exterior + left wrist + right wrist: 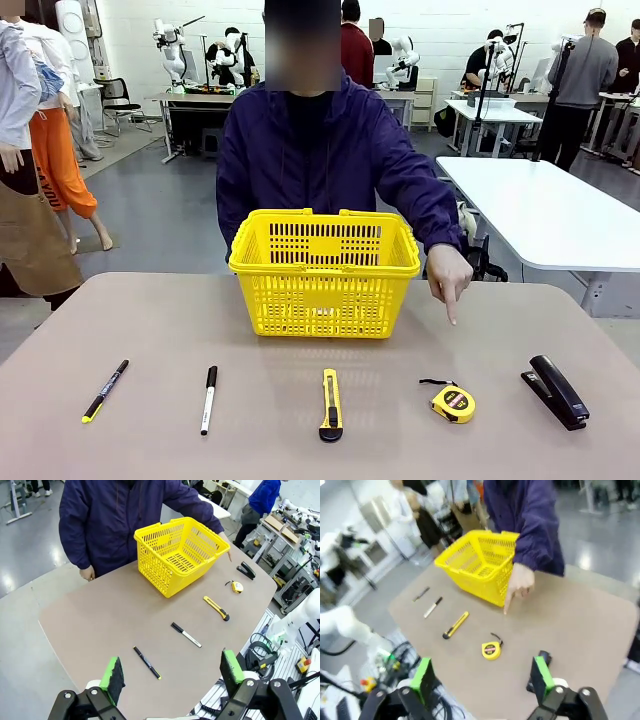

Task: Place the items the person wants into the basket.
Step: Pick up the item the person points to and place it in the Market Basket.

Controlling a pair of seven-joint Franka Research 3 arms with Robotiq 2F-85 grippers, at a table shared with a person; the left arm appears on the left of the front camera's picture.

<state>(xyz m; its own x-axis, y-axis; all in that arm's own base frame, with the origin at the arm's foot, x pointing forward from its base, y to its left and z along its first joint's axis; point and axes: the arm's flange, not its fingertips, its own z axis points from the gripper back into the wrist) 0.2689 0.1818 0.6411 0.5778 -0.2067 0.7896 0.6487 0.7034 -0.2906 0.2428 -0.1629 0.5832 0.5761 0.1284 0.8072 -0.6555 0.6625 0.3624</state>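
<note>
The yellow basket (pixel 324 272) stands at the table's middle back, in front of the person (pixel 325 150), whose hand (pixel 449 280) points a finger down toward the round yellow-and-black tape measure (pixel 453 402). The black stapler (pixel 557 391) lies at the front right. The slim black pen with a yellow-green tip (pixel 104 391) lies at the front left. My left gripper (pixel 172 672) hangs open high up, short of the pen (pixel 147 662). My right gripper (pixel 482 675) is open, high and clear of the tape measure (pixel 491 650); the stapler (pixel 540 666) is partly hidden behind one finger.
A white marker with a black cap (pixel 208 399) and a yellow-and-black utility knife (pixel 330 404) lie in the front row between the pen and the tape measure. The person's other hand (pixel 88 573) hangs down beyond the table's far edge. Another white table (pixel 545 215) stands behind right.
</note>
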